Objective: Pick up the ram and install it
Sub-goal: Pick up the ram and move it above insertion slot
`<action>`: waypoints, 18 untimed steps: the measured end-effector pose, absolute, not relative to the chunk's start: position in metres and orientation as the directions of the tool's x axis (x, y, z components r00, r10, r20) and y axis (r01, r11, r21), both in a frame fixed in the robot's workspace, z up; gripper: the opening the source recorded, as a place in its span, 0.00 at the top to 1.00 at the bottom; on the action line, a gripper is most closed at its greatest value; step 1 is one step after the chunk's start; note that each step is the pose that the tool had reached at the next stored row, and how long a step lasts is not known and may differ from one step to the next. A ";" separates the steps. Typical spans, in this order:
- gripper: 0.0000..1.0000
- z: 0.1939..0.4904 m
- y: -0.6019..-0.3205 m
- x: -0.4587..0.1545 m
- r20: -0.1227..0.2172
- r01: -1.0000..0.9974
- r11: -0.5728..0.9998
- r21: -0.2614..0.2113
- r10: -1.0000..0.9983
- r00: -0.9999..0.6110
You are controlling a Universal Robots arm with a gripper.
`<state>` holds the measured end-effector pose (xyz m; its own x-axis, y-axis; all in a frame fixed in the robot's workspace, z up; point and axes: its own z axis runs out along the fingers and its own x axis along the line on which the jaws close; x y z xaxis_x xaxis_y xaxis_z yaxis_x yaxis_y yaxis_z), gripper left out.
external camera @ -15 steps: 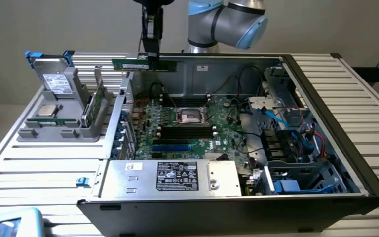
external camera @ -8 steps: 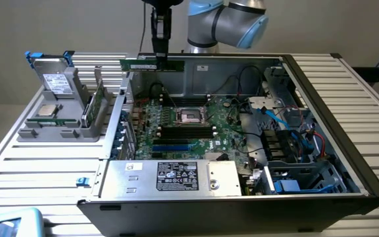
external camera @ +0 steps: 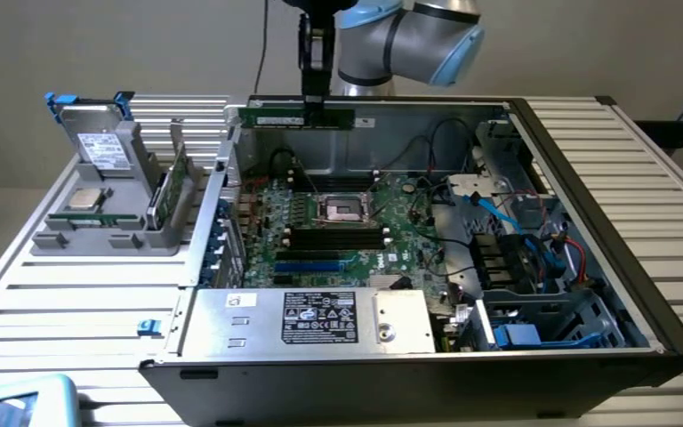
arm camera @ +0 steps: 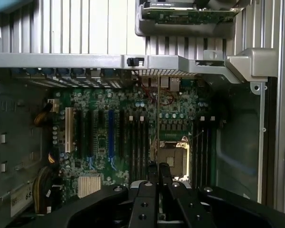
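The hand (external camera: 314, 105) is clamped on the ram (external camera: 277, 116), a thin, long green stick held level and on edge, up over the motherboard of the open case (external camera: 626, 222). From the wrist, the ram appears edge-on as a slim line above the motherboard (arm camera: 99, 142).

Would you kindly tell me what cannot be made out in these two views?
- Exterior view: chips on the ram are too small; the gripper covers part of it.
- Wrist view: the ram is edge-on, faces hidden.
- Exterior view: near edge of the motherboard sits behind the labelled metal box.
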<state>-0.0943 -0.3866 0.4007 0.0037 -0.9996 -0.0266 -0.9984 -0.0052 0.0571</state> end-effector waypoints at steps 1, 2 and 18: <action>0.87 0.401 -0.388 -0.094 -0.025 -0.998 -0.005 0.057 -1.000 0.004; 0.87 0.401 -0.388 -0.093 -0.021 -0.998 -0.005 0.057 -1.000 0.004; 0.87 0.401 -0.392 -0.052 -0.004 -0.998 -0.006 0.057 -1.000 0.005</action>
<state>-0.0519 -0.3923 0.4008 0.0053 -1.0000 -0.0040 -0.9983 -0.0055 0.0573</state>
